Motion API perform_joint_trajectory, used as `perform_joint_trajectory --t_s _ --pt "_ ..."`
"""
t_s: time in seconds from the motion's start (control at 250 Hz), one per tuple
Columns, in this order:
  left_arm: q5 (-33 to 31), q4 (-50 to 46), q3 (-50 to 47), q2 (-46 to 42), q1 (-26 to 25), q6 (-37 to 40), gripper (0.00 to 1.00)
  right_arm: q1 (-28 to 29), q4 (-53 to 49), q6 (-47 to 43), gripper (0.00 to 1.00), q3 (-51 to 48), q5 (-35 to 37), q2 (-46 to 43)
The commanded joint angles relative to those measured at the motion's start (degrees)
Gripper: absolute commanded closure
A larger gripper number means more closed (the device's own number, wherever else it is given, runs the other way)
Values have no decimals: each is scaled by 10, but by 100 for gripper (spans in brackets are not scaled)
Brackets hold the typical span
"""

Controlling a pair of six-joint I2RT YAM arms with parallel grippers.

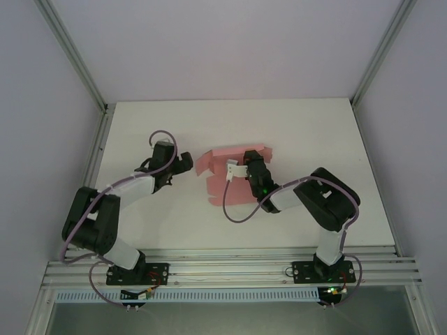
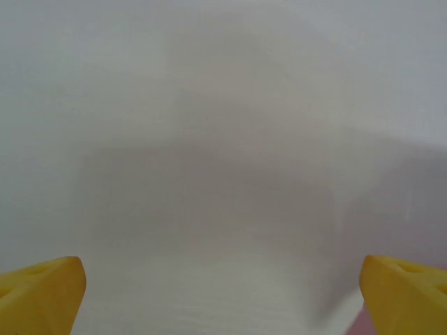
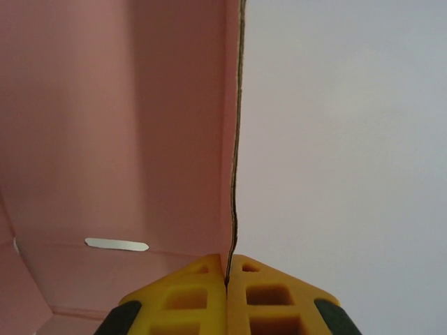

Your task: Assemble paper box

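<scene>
right fingers (image 3: 192, 296) clamped the paper box (image 3: 126, 125) wall edge at lower centre, we judged to fold it upright; left fingers (image 2: 42, 293) stood apart above counter (image 2: 223, 139).

The paper box (image 1: 211, 164) is plain pink, its cut edge dark. My right gripper (image 3: 227, 283) has yellow pads with black backs, and my left gripper (image 2: 223, 296) has yellow pads too. Around the box, the table (image 1: 140, 125) is white. My cables (image 1: 224, 200) are lilac.
</scene>
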Motion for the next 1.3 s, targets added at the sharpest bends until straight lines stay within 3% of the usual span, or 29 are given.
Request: perform_joint_trajectory --t_s 0.0,0.132,0.415,0.687,0.97,1.194,1.298 --pt "43 24 29 28 7 -1 0 3 -7 71 100 -10 7 -27" --pt "90 44 47 58 7 32 6 3 -46 95 100 -18 -9 -35" --pt "335 132 27 85 -3 99 37 3 -85 125 100 -6 -8 -36" --pt "384 138 13 83 -39 147 44 5 -69 115 100 -26 -6 -38" --pt "297 253 -77 59 -91 137 55 23 -30 104 100 -52 10 -27" --pt "212 398 -130 79 -121 124 56 45 -2 101 100 -73 36 -13" --pt "179 418 -118 92 -127 132 59 49 -15 106 100 -74 38 -18"
